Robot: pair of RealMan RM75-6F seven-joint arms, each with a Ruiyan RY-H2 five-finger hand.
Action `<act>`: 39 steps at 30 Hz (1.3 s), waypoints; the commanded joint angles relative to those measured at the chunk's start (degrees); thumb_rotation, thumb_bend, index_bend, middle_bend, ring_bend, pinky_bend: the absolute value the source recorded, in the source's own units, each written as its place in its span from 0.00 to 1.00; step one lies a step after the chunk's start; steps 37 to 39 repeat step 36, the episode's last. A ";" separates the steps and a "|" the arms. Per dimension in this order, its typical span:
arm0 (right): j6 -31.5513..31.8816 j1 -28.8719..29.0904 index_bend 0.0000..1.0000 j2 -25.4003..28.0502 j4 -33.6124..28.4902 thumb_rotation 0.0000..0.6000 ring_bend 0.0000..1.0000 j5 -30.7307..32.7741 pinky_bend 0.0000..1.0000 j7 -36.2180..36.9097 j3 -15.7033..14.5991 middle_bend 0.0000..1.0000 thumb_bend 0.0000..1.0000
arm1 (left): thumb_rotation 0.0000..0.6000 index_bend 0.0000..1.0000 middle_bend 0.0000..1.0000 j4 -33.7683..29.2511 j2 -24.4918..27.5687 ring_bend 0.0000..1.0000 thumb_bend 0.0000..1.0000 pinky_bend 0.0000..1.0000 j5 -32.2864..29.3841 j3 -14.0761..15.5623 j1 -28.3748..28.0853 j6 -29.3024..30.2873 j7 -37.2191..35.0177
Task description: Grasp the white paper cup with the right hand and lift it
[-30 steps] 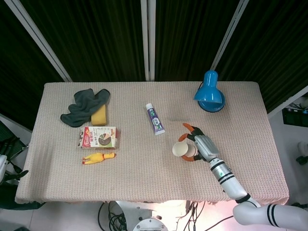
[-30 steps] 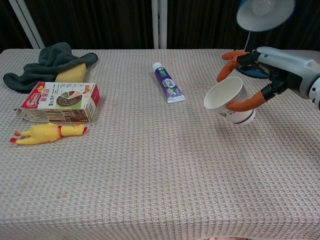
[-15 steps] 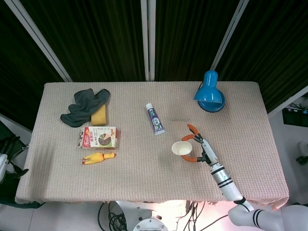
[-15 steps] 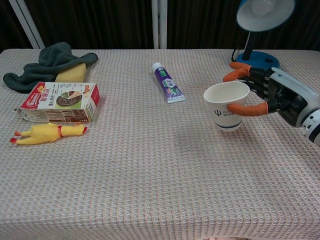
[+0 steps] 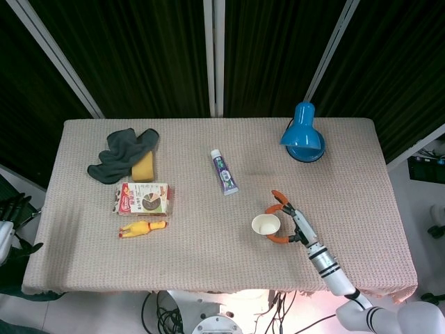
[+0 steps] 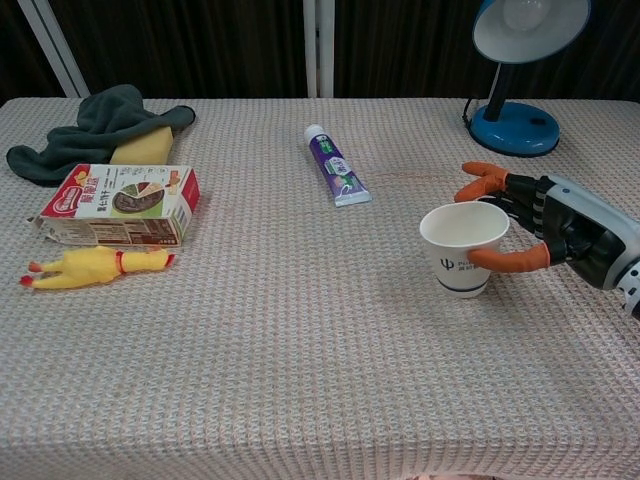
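Lowered and turned upright since a second ago, when it hung tilted above the cloth, the white paper cup (image 6: 464, 248) now stands mouth-up on the beige woven tablecloth (image 6: 300, 380), nearer the front edge than before. The right hand (image 6: 545, 230), grey-bodied with orange fingertips (image 6: 480, 183), has come down with it and lies at the cup's right side; one orange finger curves along the front of the cup wall and another reaches behind the rim, so the fingers bracket the cup, but whether they press on it or only lie beside it cannot be told. In the head view the same cup (image 5: 265, 225) sits between two orange fingertips of that hand (image 5: 292, 224), toward the table's front right.

A blue desk lamp (image 6: 518, 40) stands behind the hand at the back right. A white and purple toothpaste tube (image 6: 336, 166) lies flat at the centre back, well apart from the cup. At the left are a crumpled dark grey cloth (image 6: 88, 125), a yellow sponge (image 6: 140, 148) partly under it, a red and white printed carton (image 6: 115, 205) lying flat, and a yellow rubber chicken toy (image 6: 95, 266) just in front of the carton. The left hand (image 5: 8, 229) shows only partly at the left edge of the head view, off the table; its finger state cannot be told.
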 commanded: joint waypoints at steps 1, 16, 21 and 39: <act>0.36 -0.21 0.31 0.70 0.00 1.00 0.00 -0.66 0.00 -0.49 -0.58 0.03 0.09 | 1.00 0.00 0.00 -0.32 0.14 0.00 0.10 0.05 -0.10 -0.03 0.06 0.08 0.24; 7.56 -2.67 0.00 12.40 -8.64 1.00 0.00 -4.83 0.00 -23.21 -2.37 0.00 0.02 | 1.00 0.00 0.00 -2.53 1.00 0.00 0.10 0.05 -0.28 -0.10 0.48 0.88 1.94; 9.87 -7.91 0.00 24.40 -24.75 1.00 0.00 -0.59 0.00 -57.42 -1.73 0.00 0.02 | 1.00 0.00 0.00 -3.19 1.30 0.00 0.10 0.05 -0.28 -0.38 0.61 1.60 2.45; 10.54 -16.83 0.00 38.83 -42.14 1.00 0.00 16.77 0.00 -80.38 1.38 0.00 0.02 | 1.00 0.00 0.00 -5.38 2.29 0.00 0.10 0.05 -1.47 -1.43 1.25 3.12 5.33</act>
